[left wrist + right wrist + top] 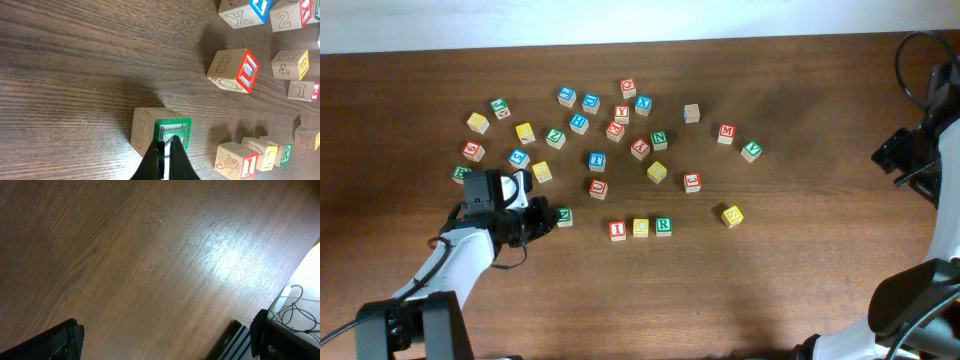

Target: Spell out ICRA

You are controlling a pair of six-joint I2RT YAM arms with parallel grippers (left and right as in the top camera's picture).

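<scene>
Three cubes stand in a row near the table's front: red I (617, 230), yellow C (640, 228) and green R (663, 225). The left wrist view shows them at the lower right: I (248, 165), C (270, 156), R (285, 154). A red-faced cube that looks like the A (640, 148) sits among the scattered cubes behind. My left gripper (546, 221) (166, 146) is shut with nothing held; its tips are right at a green-faced cube (563, 216) (172, 131) that has a J on its side. My right gripper (894, 156) (162, 340) is open over bare wood at the far right.
Several other letter and number cubes lie scattered across the middle of the table (800, 280), among them a red-faced one (235, 70) just behind the row and a yellow one (732, 215) to its right. Cables (292, 310) hang at the right table edge.
</scene>
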